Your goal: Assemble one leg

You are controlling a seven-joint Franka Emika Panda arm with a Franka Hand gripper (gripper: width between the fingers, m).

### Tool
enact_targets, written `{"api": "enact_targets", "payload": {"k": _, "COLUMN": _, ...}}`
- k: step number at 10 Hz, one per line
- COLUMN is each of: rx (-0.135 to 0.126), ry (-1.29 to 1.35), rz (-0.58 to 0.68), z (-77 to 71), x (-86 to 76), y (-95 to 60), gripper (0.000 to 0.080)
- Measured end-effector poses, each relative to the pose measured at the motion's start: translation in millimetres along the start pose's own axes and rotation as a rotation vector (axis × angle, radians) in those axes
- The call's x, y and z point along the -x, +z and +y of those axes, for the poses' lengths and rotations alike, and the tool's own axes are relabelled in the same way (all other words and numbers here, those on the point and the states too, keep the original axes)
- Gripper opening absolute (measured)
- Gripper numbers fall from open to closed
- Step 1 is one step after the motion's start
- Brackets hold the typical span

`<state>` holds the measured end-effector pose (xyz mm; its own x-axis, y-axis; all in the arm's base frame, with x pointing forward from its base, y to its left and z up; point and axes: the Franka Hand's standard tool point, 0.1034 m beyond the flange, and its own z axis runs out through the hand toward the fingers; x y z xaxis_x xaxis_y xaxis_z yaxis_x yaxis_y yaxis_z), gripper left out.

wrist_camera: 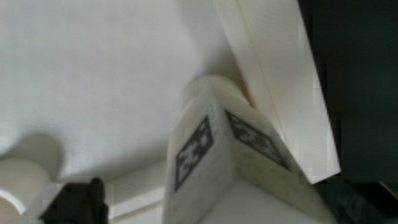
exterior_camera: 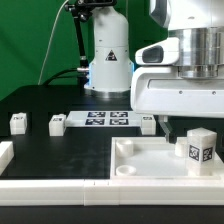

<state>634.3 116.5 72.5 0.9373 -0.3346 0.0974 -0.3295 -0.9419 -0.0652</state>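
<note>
A leg [exterior_camera: 200, 148] [wrist_camera: 228, 150] is seen standing on the large white tray-like piece [exterior_camera: 140, 165], just below the gripper [exterior_camera: 178, 128] and slightly toward the exterior view's right of it. Marker tags are visible on two of its faces. In the wrist view the leg is seen close under the camera, beside the tray wall [wrist_camera: 276, 70]. The fingers are spread; nothing is seen held between them. Three more legs [exterior_camera: 18, 121] [exterior_camera: 56, 122] [exterior_camera: 148, 122] are seen lying beyond the gripper, near the marker board [exterior_camera: 100, 118].
</note>
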Motion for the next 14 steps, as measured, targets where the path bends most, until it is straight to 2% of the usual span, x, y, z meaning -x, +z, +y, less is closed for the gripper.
{"api": "enact_targets", "payload": {"k": 3, "rx": 0.005, "ry": -0.238, "rz": 0.002, "z": 2.9, "x": -1.7, "y": 0.0, "gripper": 0.0649}}
{"api": "enact_targets", "payload": {"k": 5, "rx": 0.019, "ry": -0.413, "rz": 0.004, "z": 3.9, "x": -2.2, "y": -0.1, "gripper": 0.0649}}
{"api": "enact_targets", "payload": {"k": 7, "rx": 0.036, "ry": -0.528, "rz": 0.005, "z": 3.1, "x": -1.7, "y": 0.0, "gripper": 0.0649}}
{"api": "enact_targets", "payload": {"k": 8, "rx": 0.036, "ry": -0.519, "rz": 0.006, "z": 2.3, "x": -1.1, "y": 0.0, "gripper": 0.0649}}
{"api": "enact_targets", "payload": {"k": 10, "rx": 0.036, "ry": -0.504, "rz": 0.006, "z": 3.0, "x": -1.5, "y": 0.1, "gripper": 0.0387}}
{"api": "enact_targets", "payload": {"k": 11, "rx": 0.036, "ry": -0.5, "rz": 0.006, "z": 3.0, "x": -1.5, "y": 0.1, "gripper": 0.0387}}
{"api": "enact_targets", "payload": {"k": 12, "rx": 0.036, "ry": -0.461, "rz": 0.005, "z": 3.2, "x": -1.0, "y": 0.6, "gripper": 0.029}}
{"api": "enact_targets", "payload": {"k": 14, "rx": 0.034, "ry": -0.311, "rz": 0.007, "z": 3.4, "x": -0.9, "y": 0.8, "gripper": 0.029}}
